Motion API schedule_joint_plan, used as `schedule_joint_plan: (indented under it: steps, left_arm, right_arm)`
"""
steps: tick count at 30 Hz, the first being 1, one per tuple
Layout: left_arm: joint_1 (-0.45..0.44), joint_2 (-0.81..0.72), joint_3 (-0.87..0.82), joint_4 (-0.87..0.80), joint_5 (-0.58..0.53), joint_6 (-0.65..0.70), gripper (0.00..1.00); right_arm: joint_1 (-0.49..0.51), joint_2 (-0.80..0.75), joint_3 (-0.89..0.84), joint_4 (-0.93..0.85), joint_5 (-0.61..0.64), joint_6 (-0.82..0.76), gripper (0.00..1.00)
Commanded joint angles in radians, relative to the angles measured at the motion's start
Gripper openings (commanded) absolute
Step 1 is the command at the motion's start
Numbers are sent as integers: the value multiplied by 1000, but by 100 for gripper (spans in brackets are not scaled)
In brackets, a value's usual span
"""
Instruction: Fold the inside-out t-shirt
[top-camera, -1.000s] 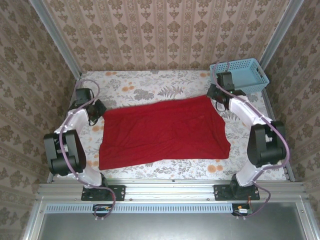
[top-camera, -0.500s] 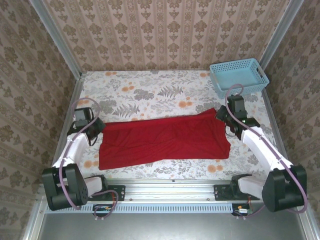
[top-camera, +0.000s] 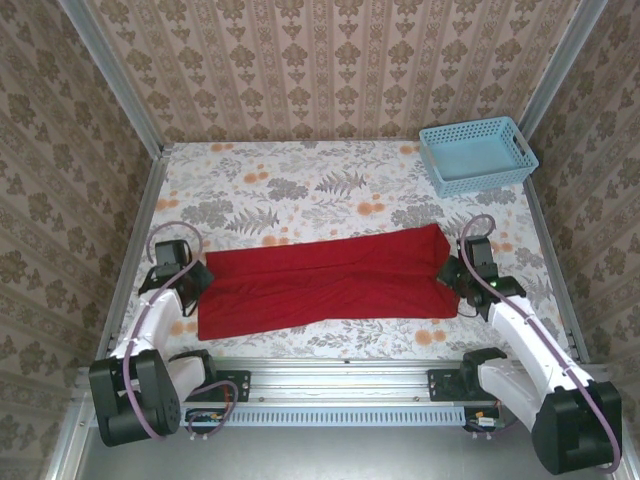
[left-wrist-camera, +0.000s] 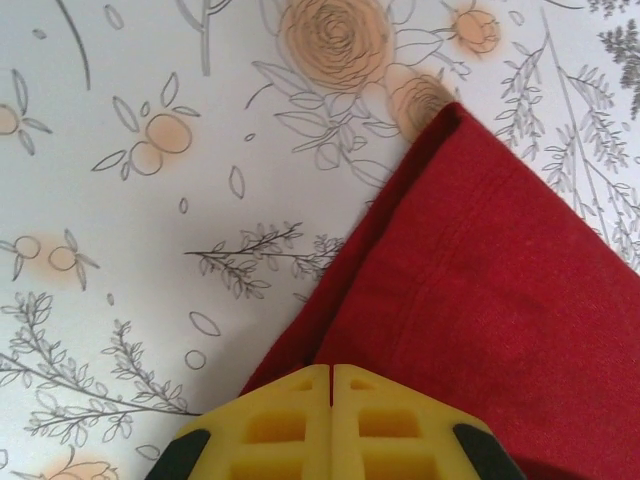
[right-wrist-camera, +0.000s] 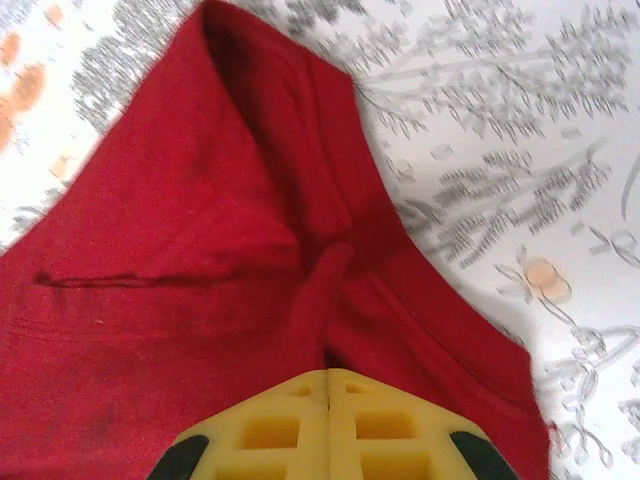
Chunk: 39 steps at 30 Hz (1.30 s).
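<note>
Flowery bench (top-camera: 330, 170) carries the red t-shirt (top-camera: 320, 285) near its front edge. The left end effector (top-camera: 198, 281) and right end effector (top-camera: 448, 272) pinch its corners tight. The back half now lies pulled over the front, so one fold looks done.

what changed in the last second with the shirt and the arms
Both arms drew back toward their bases. The left fingers and right fingers, shut on the red t-shirt, carried its far edge over toward the near edge. The shirt went from a wide spread to a narrow folded band. Its near edge and the blue basket stayed put.
</note>
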Motion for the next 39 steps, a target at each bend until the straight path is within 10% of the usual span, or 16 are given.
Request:
schedule_joint_plan:
  steps: [1, 11, 22, 30, 39]
  left_arm:
    - [17, -14, -8, -31, -44, -8, 1]
    - [36, -89, 134, -121, -46, 15, 33]
    - [-270, 232, 245, 58, 79, -13, 34]
    - [-190, 433, 205, 158, 153, -10, 36]
    - [-47, 484, 122, 228, 187, -21, 39]
  right_arm:
    - [-5, -38, -17, -52, -22, 20, 0]
    - [-2, 35, 195, -133, 10, -67, 48]
    - [152, 545, 443, 66, -76, -69, 55]
    - [134, 824, 449, 116, -136, -27, 55]
    - [94, 767, 388, 91, -63, 49, 54]
